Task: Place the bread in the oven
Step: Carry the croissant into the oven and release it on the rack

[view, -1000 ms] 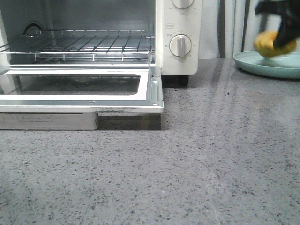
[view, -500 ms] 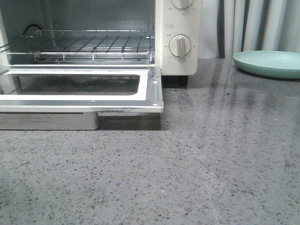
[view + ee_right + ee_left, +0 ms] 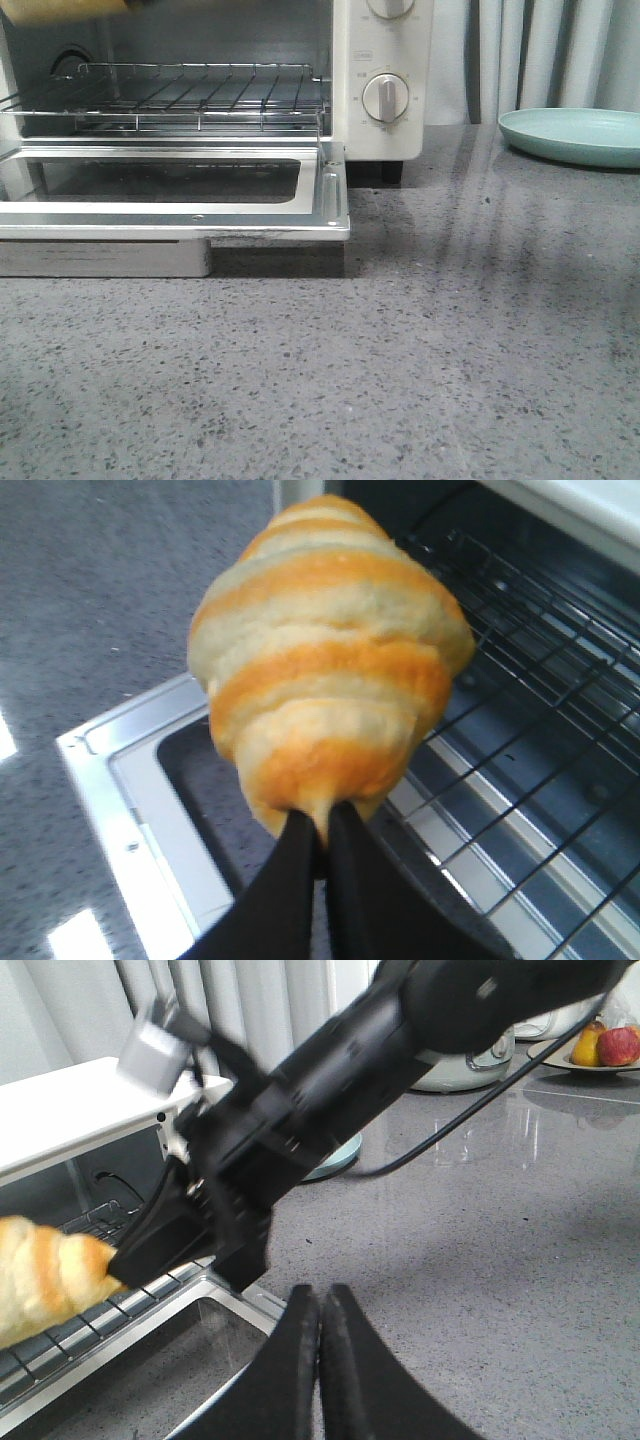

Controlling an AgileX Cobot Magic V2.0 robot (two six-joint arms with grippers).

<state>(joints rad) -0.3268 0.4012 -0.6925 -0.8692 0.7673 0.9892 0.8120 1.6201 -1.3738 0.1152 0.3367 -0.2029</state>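
The bread [image 3: 330,670], a golden-orange roll with cream stripes, is held in my right gripper [image 3: 322,830], which is shut on its lower end. It hangs over the open oven door [image 3: 130,810], in front of the wire rack [image 3: 530,680]. In the front view only a blurred orange strip of the bread [image 3: 60,8] shows at the top left, above the white oven [image 3: 380,60] and its rack [image 3: 170,95]. The left wrist view shows the bread [image 3: 45,1275] at the tip of the right arm [image 3: 330,1090]. My left gripper [image 3: 320,1295] is shut and empty above the worktop by the door's corner.
An empty teal plate [image 3: 575,135] stands at the back right of the grey worktop [image 3: 450,350]. The open door [image 3: 170,195] juts out toward me, resting on a metal block [image 3: 100,258]. A fruit plate [image 3: 600,1048] and a white appliance [image 3: 470,1055] stand farther off.
Earlier the right gripper held the bread above the teal plate. It then left the front view, and now the bread shows at the top left, over the open oven door.
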